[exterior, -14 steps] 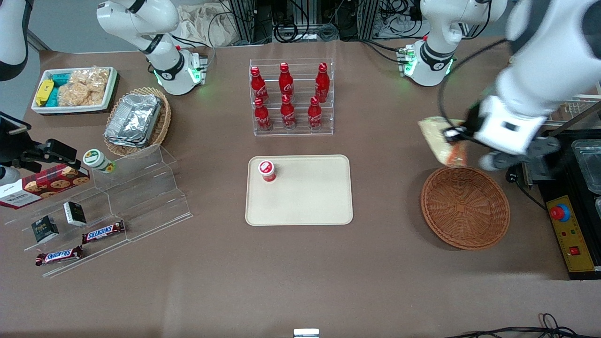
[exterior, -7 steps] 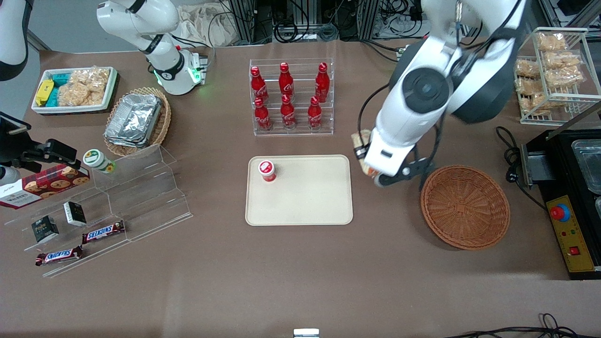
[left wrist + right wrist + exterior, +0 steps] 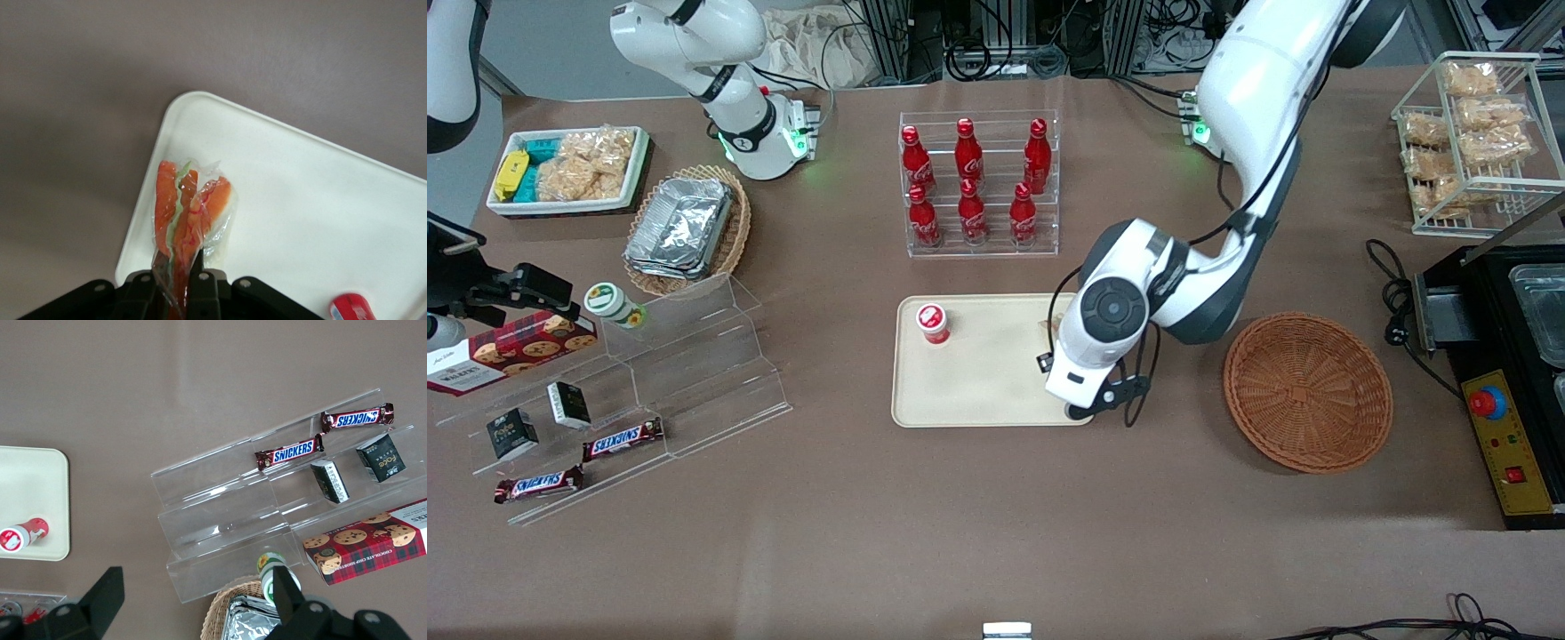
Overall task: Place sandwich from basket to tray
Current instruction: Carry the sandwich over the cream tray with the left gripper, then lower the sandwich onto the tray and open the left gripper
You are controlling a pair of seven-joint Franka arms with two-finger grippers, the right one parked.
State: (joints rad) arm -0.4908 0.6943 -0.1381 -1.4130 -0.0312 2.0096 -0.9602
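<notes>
Since the earlier frames the left arm has swung away from the round reddish-brown wicker basket, carrying the sandwich toward the parked arm's end of the table, and its gripper now hangs over the edge of the beige tray that lies closest to the basket. The arm reaches down from its base, folds at a bulky elbow joint just above the tray's edge, and its wrist points straight down, hiding most of the sandwich in the front view. In the wrist view the two black fingers are clamped on the clear wrapper at one end of the wedge, with the orange-red and pale green filling edge pointing away from the gripper toward the tray's rounded corner. The sandwich is over the tray surface directly beneath the gripper; whether it touches the tray cannot be told. The basket, well apart from the gripper toward the working arm's end, holds nothing. A small red-capped cup stands on the tray, apart from the gripper toward the parked arm's end. A clear rack of red cola bottles stands farther from the front camera than the gripper.
</notes>
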